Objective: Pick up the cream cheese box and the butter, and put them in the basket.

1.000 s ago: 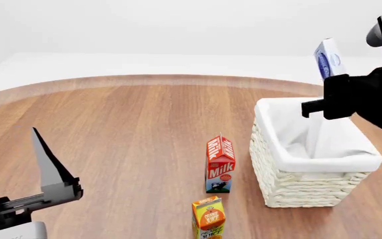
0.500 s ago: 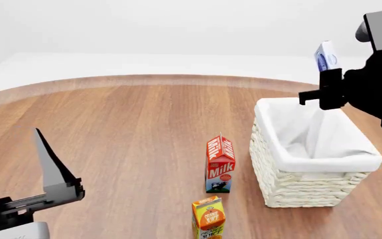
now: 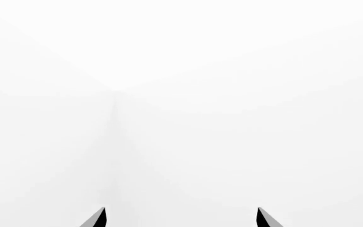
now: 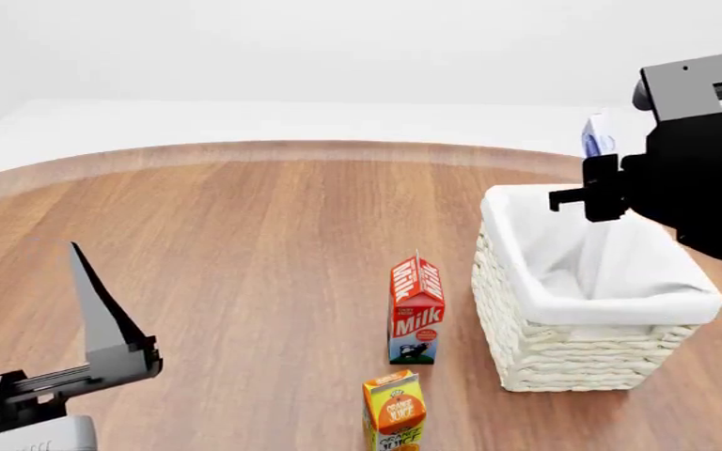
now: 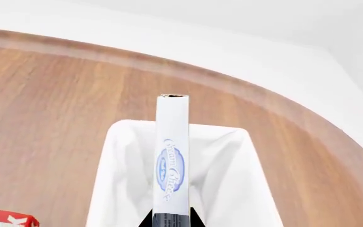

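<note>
1. The round wooden surface [image 4: 236, 244] filled most of the head view, with a pale rim along its far edge.
2. The basket [image 4: 562, 352], white wicker with a white cloth liner, stood on the surface at the right, and its inside looked bare as far as the head view showed.
3. The right arm [image 4: 699, 188], a black mass, hung above the far right part of the basket.
4. The left claw [image 4: 91, 310] sat low at the near left, well apart from every package; in the left wrist view its two dark fingertips [image 3: 96, 218] stood wide apart with only white between them, so it was open and held nothing.
5. The milk carton [image 4: 416, 310] stood upright just left of the basket, apart from it.
6. The orange juice carton [image 4: 394, 412] stood in front of the milk carton, cut off by the frame's edge.
7. The cream cheese box [image 5: 171, 156] was pinched edge-on in the right claw [image 5: 170, 218], raised over the basket's opening; in the head view only its top showed behind the arm.
</note>
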Tool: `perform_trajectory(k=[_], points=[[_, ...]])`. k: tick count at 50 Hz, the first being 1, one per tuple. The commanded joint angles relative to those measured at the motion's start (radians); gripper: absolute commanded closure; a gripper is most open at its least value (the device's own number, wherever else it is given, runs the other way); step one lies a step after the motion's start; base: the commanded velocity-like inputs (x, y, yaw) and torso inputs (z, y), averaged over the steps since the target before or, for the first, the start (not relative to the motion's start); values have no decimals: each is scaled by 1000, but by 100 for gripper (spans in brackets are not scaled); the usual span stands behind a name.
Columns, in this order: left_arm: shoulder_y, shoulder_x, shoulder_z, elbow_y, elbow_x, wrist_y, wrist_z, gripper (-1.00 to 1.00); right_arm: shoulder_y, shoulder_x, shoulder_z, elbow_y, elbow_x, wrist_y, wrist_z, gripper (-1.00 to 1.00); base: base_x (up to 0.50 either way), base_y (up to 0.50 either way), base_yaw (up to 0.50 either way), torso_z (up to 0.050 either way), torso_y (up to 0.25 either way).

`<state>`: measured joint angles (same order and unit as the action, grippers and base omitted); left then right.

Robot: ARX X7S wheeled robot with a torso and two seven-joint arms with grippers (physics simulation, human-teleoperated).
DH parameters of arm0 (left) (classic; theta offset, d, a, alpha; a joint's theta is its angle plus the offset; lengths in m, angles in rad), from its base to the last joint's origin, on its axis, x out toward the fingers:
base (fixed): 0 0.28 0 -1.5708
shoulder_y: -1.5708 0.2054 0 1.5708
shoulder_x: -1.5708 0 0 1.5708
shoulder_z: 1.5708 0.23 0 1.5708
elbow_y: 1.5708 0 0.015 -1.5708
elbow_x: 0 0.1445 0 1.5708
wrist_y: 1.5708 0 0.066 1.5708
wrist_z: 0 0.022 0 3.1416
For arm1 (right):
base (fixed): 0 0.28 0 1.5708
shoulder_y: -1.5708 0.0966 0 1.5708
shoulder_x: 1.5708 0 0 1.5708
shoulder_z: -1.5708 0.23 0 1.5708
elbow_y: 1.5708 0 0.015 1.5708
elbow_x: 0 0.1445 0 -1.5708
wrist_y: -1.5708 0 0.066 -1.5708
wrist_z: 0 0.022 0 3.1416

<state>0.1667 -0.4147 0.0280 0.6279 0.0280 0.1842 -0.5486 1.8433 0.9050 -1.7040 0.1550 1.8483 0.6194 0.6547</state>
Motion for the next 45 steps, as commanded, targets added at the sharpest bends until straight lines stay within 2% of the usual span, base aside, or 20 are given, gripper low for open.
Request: perform_trajectory(k=[1,14,45], points=[[-1,-3,1,-5,-4,1,-1,-100,-42,-35,-17,98,-58,-3,-38,100,0,0,0,0,0],[-3,-4,8,-6,-1,-2,-3,-100,-95,-26,-35,120,-77,-23,-47,100,0,0,0,0,1],[-7,-7,23,-17,4,0,-6,-100,-203,-82,-53,260,-106,-72,-118,100,0,0,0,0,1]])
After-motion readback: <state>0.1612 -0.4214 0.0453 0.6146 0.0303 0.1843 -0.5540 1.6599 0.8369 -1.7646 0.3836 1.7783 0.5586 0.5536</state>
